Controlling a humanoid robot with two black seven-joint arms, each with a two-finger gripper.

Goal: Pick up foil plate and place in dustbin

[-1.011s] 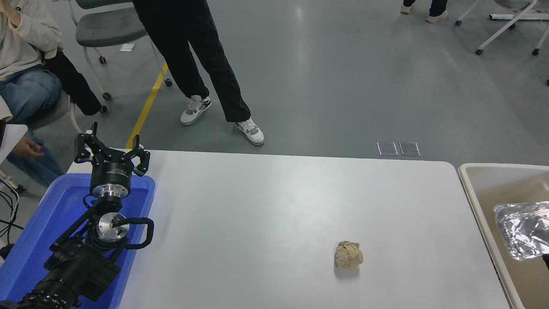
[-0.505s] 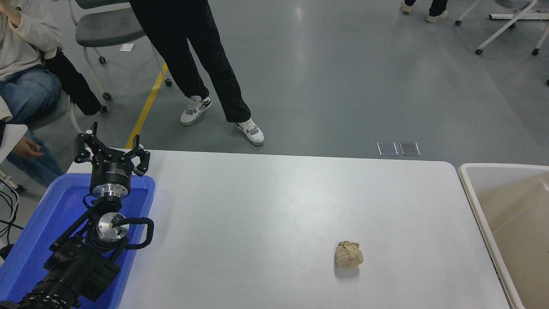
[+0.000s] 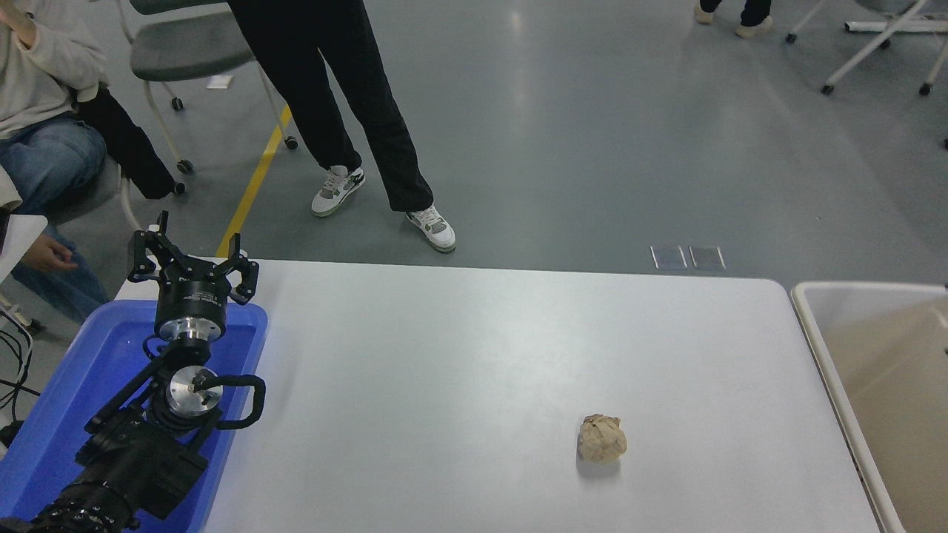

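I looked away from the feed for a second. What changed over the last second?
The foil plate, seen a second ago over the dustbin at the right edge, is gone from view; whether it dropped inside cannot be seen. A dark bit beneath it, perhaps the right gripper, has left too. The brown paper ball, the blue tray and the left gripper, parked open over the tray, stayed put.

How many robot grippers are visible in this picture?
1. The left gripper, its fingers spread open, hangs over the far end of the blue tray at the table's left. The right gripper is out of view.
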